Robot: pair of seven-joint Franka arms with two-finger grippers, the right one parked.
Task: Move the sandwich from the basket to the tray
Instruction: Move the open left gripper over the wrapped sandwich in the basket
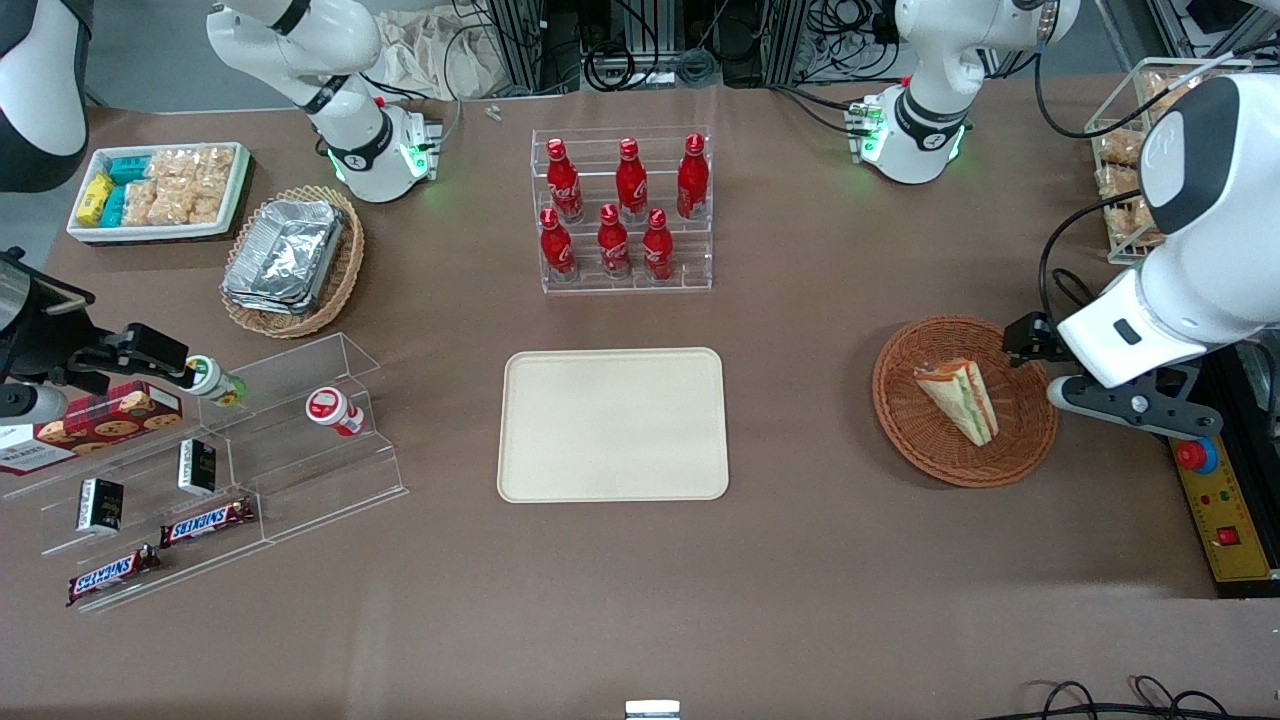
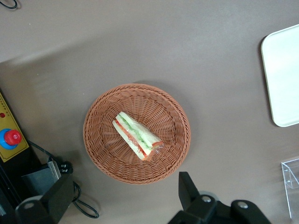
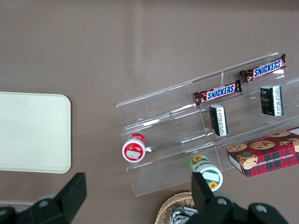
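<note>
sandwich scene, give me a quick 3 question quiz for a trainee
1. True or false: the sandwich lies in the basket.
2. How many red bottles stand in the clear rack? A) four B) six C) eight
3. Fill in: the gripper, fingers open, hangs above the table beside the ____, holding nothing.

Key: 1 true. 2 B. 3 basket. The tray holds nothing yet.
</note>
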